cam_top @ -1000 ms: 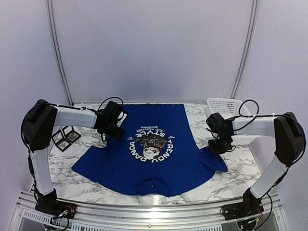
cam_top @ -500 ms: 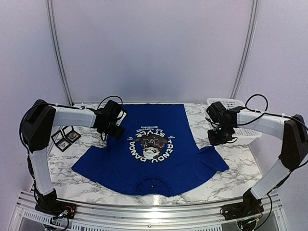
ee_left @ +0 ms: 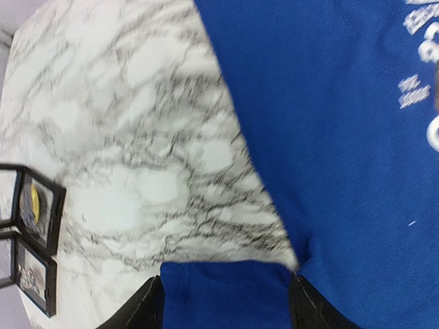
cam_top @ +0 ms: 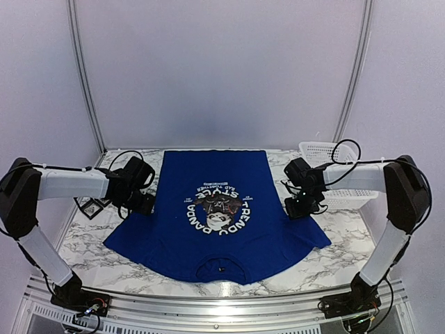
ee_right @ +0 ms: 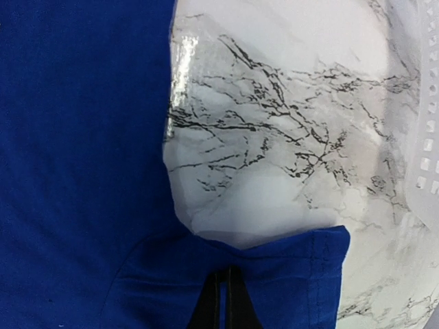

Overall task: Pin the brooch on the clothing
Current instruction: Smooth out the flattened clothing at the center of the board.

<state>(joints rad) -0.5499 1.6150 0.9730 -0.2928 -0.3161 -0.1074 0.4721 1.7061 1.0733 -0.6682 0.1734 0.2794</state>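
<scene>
The clothing (cam_top: 245, 240), a royal-blue T-shirt with a round panda print, lies flat on the marble table (cam_top: 341, 259), collar toward the near edge. My left gripper (cam_top: 136, 200) hovers at the left sleeve. In the left wrist view that gripper (ee_left: 226, 291) is open, jaws wide apart, with sleeve cloth (ee_left: 226, 301) lying between them. My right gripper (cam_top: 298, 207) is at the right sleeve. Its jaws (ee_right: 225, 274) are shut. I cannot make out the brooch for certain.
Black open cases (cam_top: 90, 204) sit at the table's left edge. One of these cases (ee_left: 34, 212) holds a small yellowish item. A white plastic basket (cam_top: 325, 154) stands at the back right, and its perforated wall (ee_right: 429, 130) is close to the right sleeve.
My left arm has swung left, from the shirt's chest edge to the left sleeve. My right gripper has shifted left onto the right sleeve, opening briefly and shutting again.
</scene>
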